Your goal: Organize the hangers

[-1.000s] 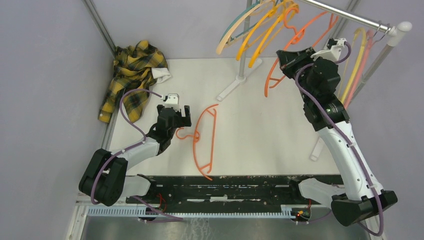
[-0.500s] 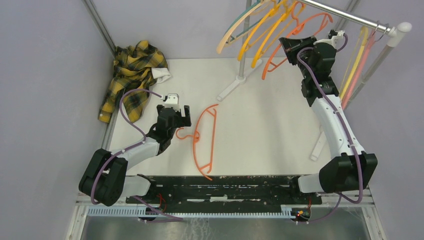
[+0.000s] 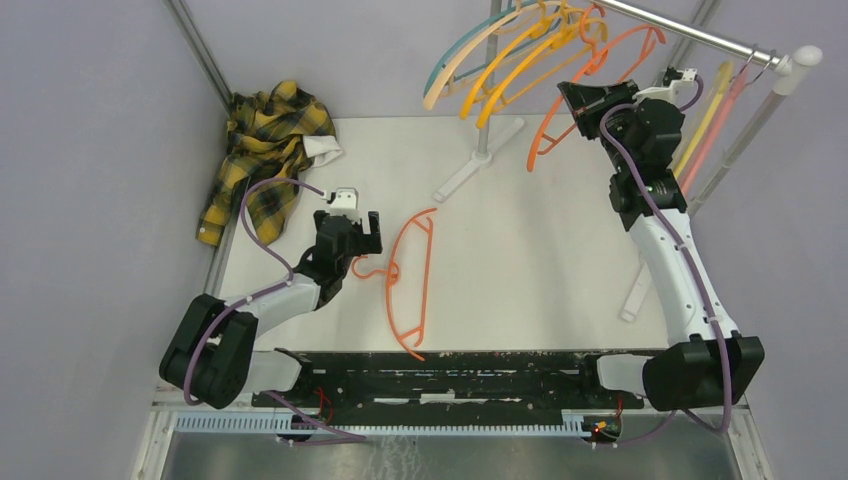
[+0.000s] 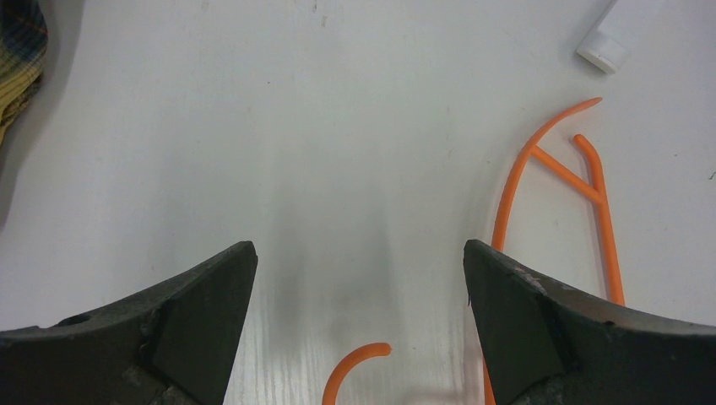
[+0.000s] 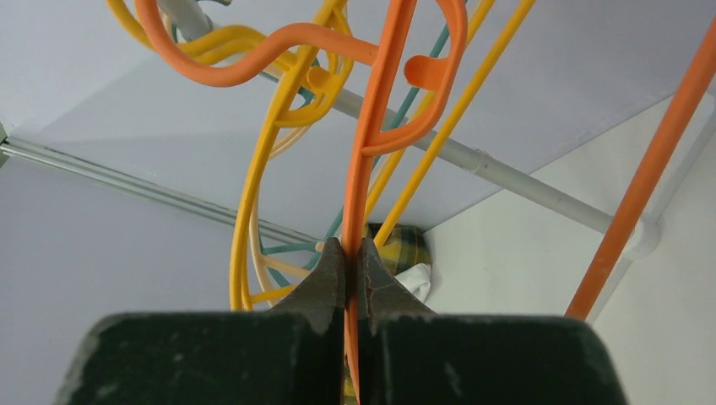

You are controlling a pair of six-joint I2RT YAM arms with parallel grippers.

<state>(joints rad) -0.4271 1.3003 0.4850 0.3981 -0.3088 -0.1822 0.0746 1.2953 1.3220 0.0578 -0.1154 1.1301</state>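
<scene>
Orange hanger (image 3: 410, 280) on white counter (image 3: 530, 260). Second orange hanger (image 5: 365, 169) between black fingers (image 5: 325, 287). Yellow hangers (image 3: 505, 72), peach hanger (image 3: 428, 102), teal hanger (image 5: 291, 248), pink hanger (image 3: 722, 125) on silver rail (image 3: 690, 32). Shirt (image 3: 262, 150) yellow-black plaid. Cable (image 3: 280, 181) purple.

Shirt (image 3: 262, 150) lay on the far-left corner of the table (image 3: 540, 260). Loose hanger (image 3: 412, 280) lay flat left of centre, hook end pointing left. Left gripper (image 3: 365, 238) sat just left of it, hook tip below the spread jaws, no contact. Rack foot (image 3: 478, 160) stood far-centre on the table, rail (image 3: 690, 30) overhead running to the far right. Main bunch of hangers (image 3: 500, 70) hung toward the rail's left part, two more hangers (image 3: 712, 110) near its right end. Between those groups, right gripper (image 3: 585, 100) was up near the rail, clamped on the held hanger (image 5: 377, 126), just right of the bunch.
</scene>
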